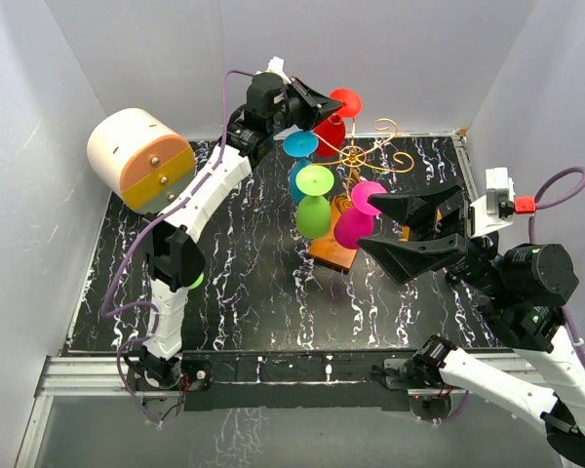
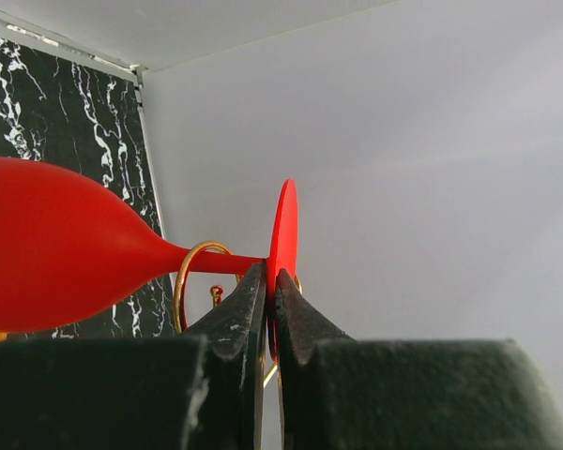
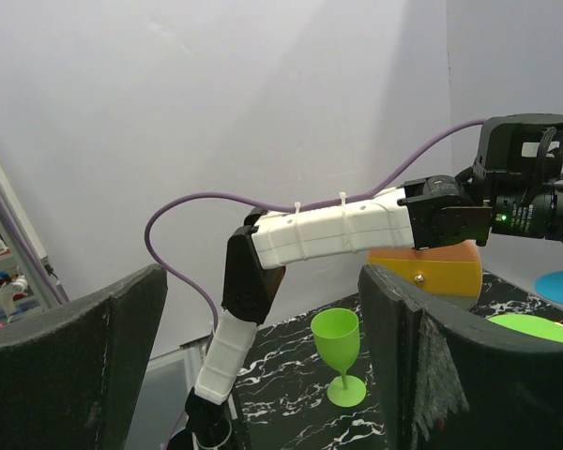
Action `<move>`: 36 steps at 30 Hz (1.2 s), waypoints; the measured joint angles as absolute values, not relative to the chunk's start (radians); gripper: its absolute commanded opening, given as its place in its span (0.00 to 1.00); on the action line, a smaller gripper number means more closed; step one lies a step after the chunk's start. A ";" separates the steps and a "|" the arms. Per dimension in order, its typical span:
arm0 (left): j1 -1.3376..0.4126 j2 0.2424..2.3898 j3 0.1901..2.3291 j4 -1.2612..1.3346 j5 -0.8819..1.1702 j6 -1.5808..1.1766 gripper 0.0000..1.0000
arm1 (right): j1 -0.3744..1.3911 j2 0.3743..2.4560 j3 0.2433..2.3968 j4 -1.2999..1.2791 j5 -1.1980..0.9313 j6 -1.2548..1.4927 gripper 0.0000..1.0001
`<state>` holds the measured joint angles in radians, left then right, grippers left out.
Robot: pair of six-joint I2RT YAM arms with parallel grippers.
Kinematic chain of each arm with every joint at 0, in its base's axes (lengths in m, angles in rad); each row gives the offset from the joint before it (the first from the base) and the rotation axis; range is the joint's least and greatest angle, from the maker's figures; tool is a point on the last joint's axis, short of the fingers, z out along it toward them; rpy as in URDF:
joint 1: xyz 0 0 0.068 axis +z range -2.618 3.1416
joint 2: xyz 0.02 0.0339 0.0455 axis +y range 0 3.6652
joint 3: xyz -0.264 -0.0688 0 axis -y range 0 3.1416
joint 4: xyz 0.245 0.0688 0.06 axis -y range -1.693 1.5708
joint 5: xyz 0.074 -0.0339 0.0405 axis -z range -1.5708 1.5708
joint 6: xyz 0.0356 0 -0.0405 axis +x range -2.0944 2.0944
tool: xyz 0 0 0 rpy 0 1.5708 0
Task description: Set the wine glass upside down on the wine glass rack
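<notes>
My left gripper (image 1: 324,100) is shut on the round foot of a red wine glass (image 1: 331,130) at the far side of the gold wire rack (image 1: 372,152). In the left wrist view the fingertips (image 2: 253,292) pinch the foot disc (image 2: 283,230), the stem passes through a gold loop (image 2: 199,272), and the red bowl (image 2: 56,248) points away to the left. My right gripper (image 1: 372,222) is open and empty, level with the rack's near right side. A green wine glass (image 3: 338,349) stands upright on the table beyond its fingers (image 3: 422,356).
Blue (image 1: 300,144), green (image 1: 314,203) and magenta (image 1: 359,216) glasses hang on the rack, above its orange-brown base (image 1: 331,252). A cream-and-orange cylinder (image 1: 141,161) lies at the back left. White walls close in the black marbled table (image 1: 253,292).
</notes>
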<state>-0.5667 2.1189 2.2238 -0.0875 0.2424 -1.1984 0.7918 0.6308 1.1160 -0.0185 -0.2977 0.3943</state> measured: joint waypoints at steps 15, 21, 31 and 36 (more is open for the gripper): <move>-0.536 2.110 2.246 -0.196 0.233 -1.124 0.00 | 0.792 0.631 1.116 -0.018 -0.298 0.395 0.82; -0.522 2.096 2.246 -0.234 0.238 -1.086 0.00 | 0.792 0.637 1.116 -0.010 -0.299 0.395 0.82; -0.521 2.096 2.246 -0.239 0.283 -1.082 0.03 | 0.792 0.641 1.114 -0.001 -0.302 0.401 0.82; -0.521 2.086 2.244 -0.244 0.300 -1.083 0.11 | 0.792 0.641 1.114 0.003 -0.303 0.403 0.82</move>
